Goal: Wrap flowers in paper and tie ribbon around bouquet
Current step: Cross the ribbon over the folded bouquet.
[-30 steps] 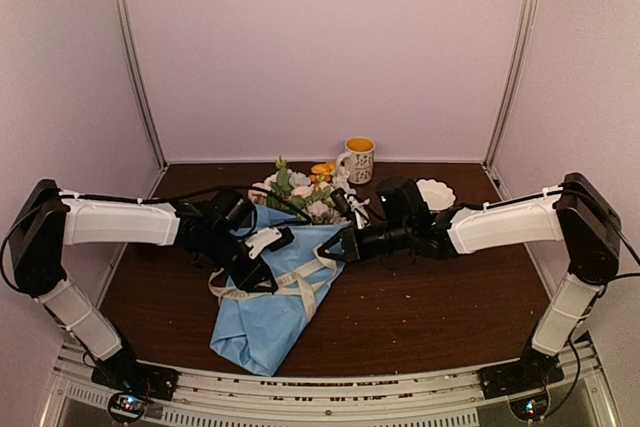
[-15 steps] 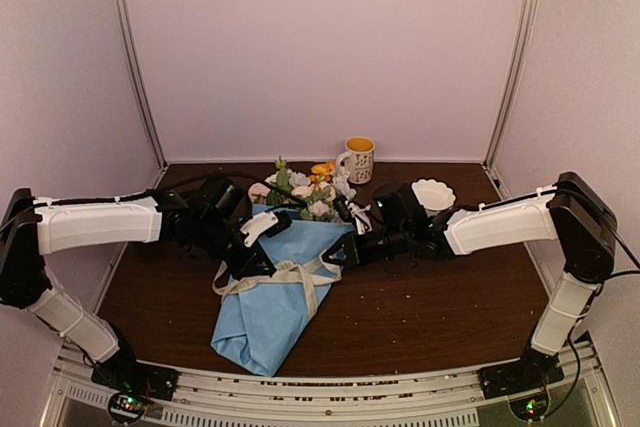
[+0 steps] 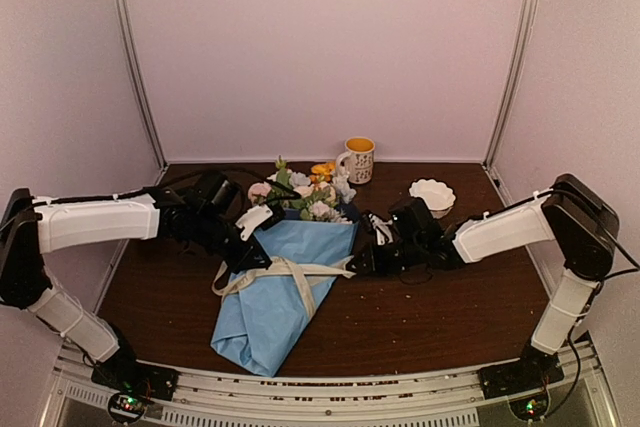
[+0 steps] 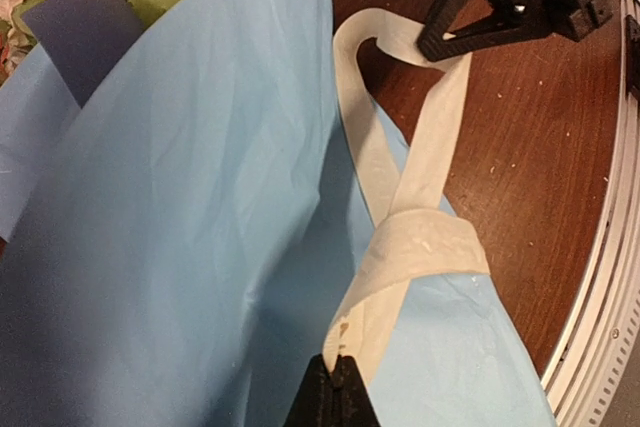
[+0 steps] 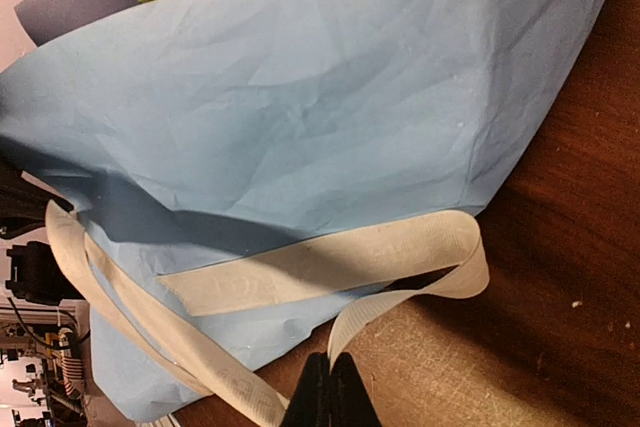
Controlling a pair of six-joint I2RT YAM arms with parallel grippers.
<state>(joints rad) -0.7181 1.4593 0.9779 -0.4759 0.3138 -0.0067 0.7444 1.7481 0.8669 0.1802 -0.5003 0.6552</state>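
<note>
Pinching one ribbon (image 3: 300, 269) end each, the left gripper (image 3: 258, 261) and right gripper (image 3: 358, 267) are clamping shut on it from opposite sides, probably to cinch the crossing; the bouquet (image 3: 295, 247) is lying on the table (image 3: 440, 322), paper (image 3: 262, 325) tapering nearward, flowers (image 3: 305, 197) facing the back.

**No legible writing from my seat**

I can read nothing in any view. The ribbon (image 5: 300, 272) carries faint marks on the stretch lying across the paper (image 5: 300, 127), but they are too pale and blurred for me to make out letters. The mug (image 3: 358, 160) shows small dark markings on its side, too small to tell.
</note>
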